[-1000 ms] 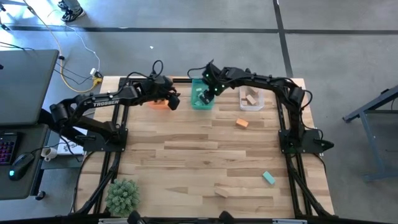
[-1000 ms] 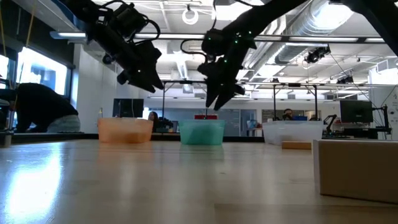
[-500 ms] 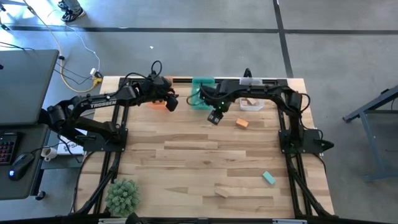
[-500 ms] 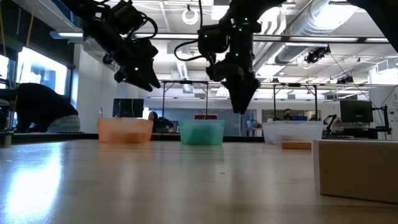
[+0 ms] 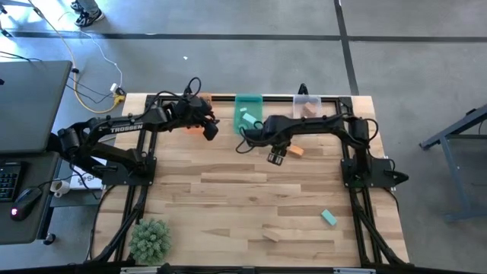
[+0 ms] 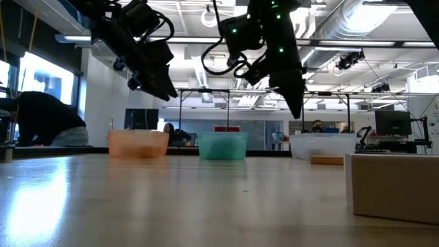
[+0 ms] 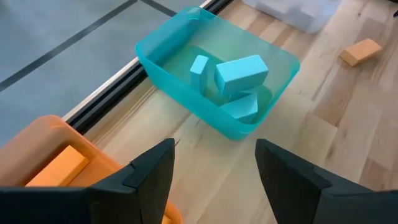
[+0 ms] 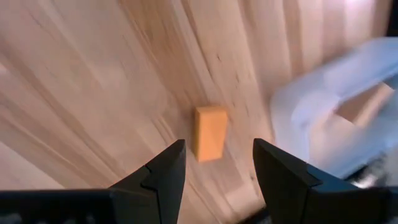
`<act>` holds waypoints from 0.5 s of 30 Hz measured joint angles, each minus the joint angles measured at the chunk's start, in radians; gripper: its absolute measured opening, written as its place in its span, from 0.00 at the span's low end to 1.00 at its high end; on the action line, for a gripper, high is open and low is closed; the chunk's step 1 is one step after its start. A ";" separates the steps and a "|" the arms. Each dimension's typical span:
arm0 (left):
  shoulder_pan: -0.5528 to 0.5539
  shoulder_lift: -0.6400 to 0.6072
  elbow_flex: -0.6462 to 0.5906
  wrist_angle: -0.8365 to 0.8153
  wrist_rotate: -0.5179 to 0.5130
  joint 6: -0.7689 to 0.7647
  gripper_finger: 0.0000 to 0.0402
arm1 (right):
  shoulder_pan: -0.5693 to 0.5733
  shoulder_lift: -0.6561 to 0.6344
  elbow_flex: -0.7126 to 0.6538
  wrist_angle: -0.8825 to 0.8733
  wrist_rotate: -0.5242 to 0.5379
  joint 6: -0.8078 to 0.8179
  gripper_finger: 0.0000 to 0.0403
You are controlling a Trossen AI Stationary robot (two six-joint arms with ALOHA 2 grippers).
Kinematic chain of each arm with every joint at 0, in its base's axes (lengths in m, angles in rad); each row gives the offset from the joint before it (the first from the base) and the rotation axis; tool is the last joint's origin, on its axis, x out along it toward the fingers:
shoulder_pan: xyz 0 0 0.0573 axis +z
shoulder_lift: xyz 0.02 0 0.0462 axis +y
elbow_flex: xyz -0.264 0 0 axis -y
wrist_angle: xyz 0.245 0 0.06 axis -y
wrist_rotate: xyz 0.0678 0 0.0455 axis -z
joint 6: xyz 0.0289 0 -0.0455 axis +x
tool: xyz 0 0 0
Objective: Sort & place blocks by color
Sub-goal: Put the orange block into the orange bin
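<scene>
1. Teal blocks lie in the teal bin; tan ones sit in the clear bin.
2. Orange block, teal block and tan block remain on the bench.
3. Right hand, spread and empty, hovers beside the orange block; left hand, spread, waits by the orange bin.

Light wood tabletop: orange bin, green bin, clear bin along far edge; orange block, teal block, tan block, small plant at near-left corner.

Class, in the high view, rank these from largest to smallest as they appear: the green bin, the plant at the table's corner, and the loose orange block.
1. Plant
2. Green bin, partly hidden by the right arm, so its lead over nothing else is unsure
3. Orange block, clearly smallest
</scene>
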 joint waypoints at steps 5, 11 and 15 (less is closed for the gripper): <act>-0.003 0.000 0.000 0.001 0.000 0.000 0.53 | 0.029 -0.063 -0.072 -0.008 0.036 0.045 0.43; -0.003 0.000 0.000 0.011 -0.001 0.000 0.53 | 0.036 -0.194 -0.222 0.042 0.044 0.128 0.43; -0.003 0.000 0.000 0.018 -0.001 0.000 0.53 | 0.033 -0.298 -0.327 0.126 0.035 0.134 0.43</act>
